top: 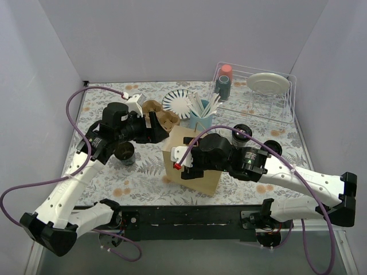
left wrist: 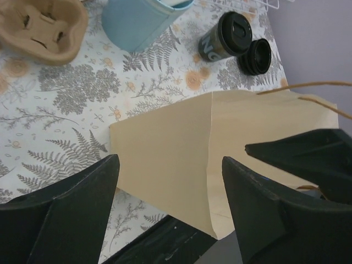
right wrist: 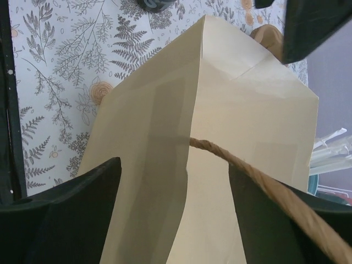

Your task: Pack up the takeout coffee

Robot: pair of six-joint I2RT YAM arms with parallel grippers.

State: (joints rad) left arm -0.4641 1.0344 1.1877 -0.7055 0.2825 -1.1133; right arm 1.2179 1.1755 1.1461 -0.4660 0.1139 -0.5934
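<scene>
A brown paper bag (top: 198,172) stands open in the middle of the table. It also shows in the left wrist view (left wrist: 165,148) and the right wrist view (right wrist: 242,104). My left gripper (top: 157,129) is open at the bag's far left corner, above it (left wrist: 169,165). My right gripper (top: 182,161) is open and straddles the bag's near wall (right wrist: 173,170), with the rope handle (right wrist: 247,168) between the fingers. A dark coffee cup without a lid (top: 124,153) stands left of the bag. One dark lidded cup and a stack of black lids are to the right.
A cardboard cup carrier (top: 161,115) and a striped plate (top: 178,103) lie behind the bag. A blue cup of stirrers (top: 200,118) stands beside them. A wire rack (top: 284,106) at the back right holds a plate (top: 268,83), a red cup and a grey-green cup.
</scene>
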